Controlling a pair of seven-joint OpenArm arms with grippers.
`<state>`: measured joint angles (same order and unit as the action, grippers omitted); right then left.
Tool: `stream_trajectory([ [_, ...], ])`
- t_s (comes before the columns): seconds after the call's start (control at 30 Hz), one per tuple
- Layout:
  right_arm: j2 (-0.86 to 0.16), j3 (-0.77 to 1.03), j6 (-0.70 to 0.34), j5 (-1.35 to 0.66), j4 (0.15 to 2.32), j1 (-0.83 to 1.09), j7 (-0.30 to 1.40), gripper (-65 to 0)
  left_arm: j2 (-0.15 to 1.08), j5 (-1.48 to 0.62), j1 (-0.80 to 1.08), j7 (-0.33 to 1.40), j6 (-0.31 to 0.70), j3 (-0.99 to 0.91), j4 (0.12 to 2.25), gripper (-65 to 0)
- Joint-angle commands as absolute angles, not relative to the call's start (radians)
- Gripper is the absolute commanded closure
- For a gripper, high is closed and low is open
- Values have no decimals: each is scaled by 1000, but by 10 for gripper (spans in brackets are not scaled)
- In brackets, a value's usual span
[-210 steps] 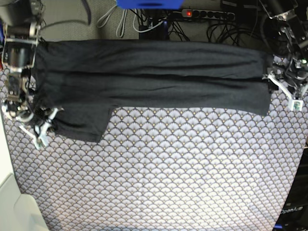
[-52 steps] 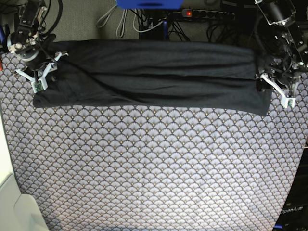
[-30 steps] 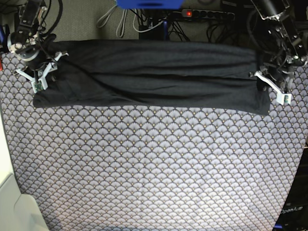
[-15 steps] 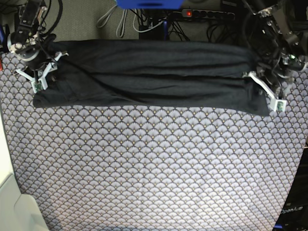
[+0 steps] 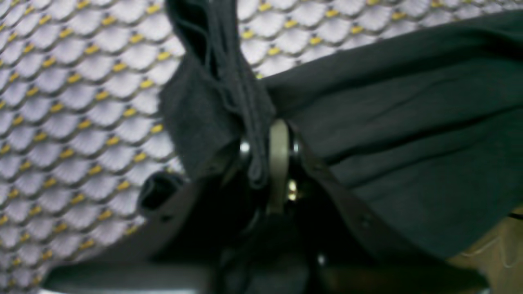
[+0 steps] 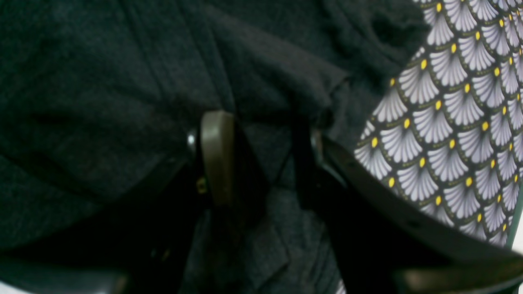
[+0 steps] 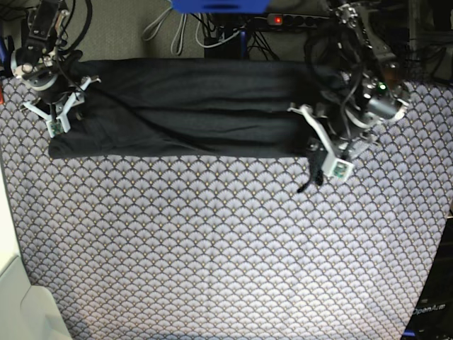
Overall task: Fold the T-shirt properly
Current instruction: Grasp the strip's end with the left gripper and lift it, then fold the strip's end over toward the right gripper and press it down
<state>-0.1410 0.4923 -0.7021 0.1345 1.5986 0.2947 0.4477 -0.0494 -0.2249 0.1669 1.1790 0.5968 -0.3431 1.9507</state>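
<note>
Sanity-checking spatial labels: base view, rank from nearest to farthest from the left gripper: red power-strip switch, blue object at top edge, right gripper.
From the left gripper, shut on the T-shirt:
1. Red power-strip switch, up and slightly toward centre.
2. Blue object, top edge, centre.
3. Right gripper, far across at the shirt's other end.

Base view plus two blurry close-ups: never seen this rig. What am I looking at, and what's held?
It is a two-armed robot folding a T-shirt on a fan-patterned tablecloth. The base view looks down from above; the two close-ups come from cameras on the wrists. The left tool, on the base view's right, is shut on the shirt's end, part of which hangs from it, lifted over the cloth; its wrist view shows fabric pinched between the pads. The right tool sits open on the other end, fabric between its fingers.
</note>
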Motion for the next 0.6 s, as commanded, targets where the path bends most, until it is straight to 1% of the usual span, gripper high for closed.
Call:
stream_trajectory([
  [0.0,-151,496,-698,143,1607,297,458,-244,-61,-239,159,1167,596,-329,1969,-5],
  [0.1,-153,496,-698,143,1609,297,458,-244,-91,-239,168,1170,596,-298,1969,-5],
  [0.23,-153,496,-698,143,1609,298,458,-244,-94,-239,171,1164,587,-237,1968,-5],
  [0.47,-154,496,-698,143,1610,300,458,-244,-130,-243,163,1161,479,-68,1969,-5],
  [0.57,-154,496,-698,143,1610,300,458,-244,-157,-239,165,1161,429,-44,1968,-5],
])
